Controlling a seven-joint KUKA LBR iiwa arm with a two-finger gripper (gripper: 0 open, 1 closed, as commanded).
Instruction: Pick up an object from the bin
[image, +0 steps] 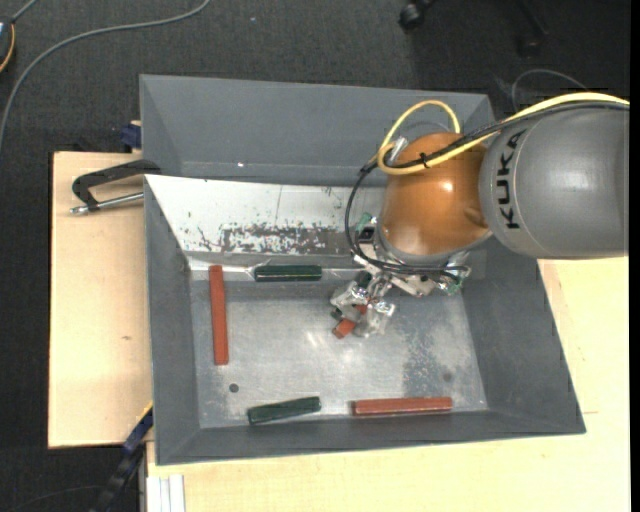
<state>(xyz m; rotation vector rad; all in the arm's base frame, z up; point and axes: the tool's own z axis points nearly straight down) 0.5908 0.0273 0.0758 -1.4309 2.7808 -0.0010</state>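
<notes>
Piece, small and red (345, 328) — lies near the middle of the bin floor (290, 355), at the tip of the gripper (362, 308) on its 7 o'clock side; whether it touches the gripper or sits just beside it cannot be told. Gripper low over the floor beneath the orange wrist cover (430, 200); whether clenched or released cannot be told, so no hold on the piece is claimed. Task state, as judged: gripper down at the piece, lift not yet shown; grasp and raise remain. Other stock, all well apart from the gripper: dark green bar (288, 272) at 10 to 11 o'clock along the far wall; red stick (218, 315) at 9 o'clock, lengthwise by the left wall; second dark green bar (284, 410) at 7 o'clock and red bar (402, 406) at 5 o'clock, both by the near wall. Room: open floor on every side of the red piece — nearest edge is the far wall at 12 o'clock, close behind the wrist; a straight rise looks unobstructed.
</notes>
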